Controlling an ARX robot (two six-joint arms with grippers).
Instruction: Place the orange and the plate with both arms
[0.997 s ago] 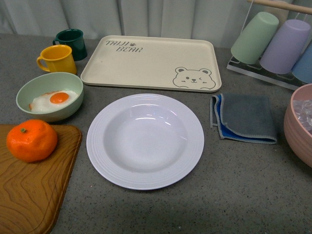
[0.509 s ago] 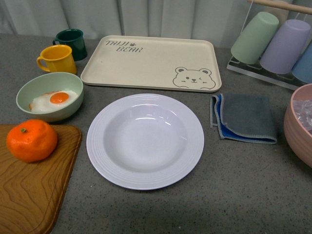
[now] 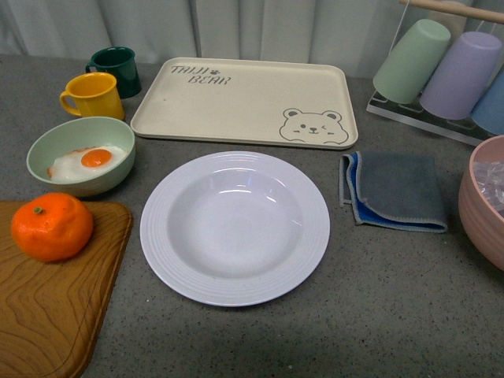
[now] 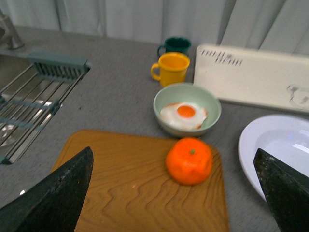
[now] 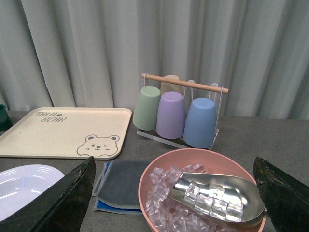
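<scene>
Nothing placed yet: the orange (image 3: 52,227) sits on the cutting board (image 3: 47,315), the plate (image 3: 157,252) lies empty mid-surface (image 3: 386,307), and the left jaws and right jaws are spread (holding nothing).

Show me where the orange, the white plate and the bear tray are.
orange (image 3: 51,227): front view, middle of its peel.
plate (image 3: 235,228): front view, bare centre of its well.
bear tray (image 3: 236,98): front view, bare middle of its surface.

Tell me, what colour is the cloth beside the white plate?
The cloth is grey with a blue lining; the front view shows it best.
</scene>
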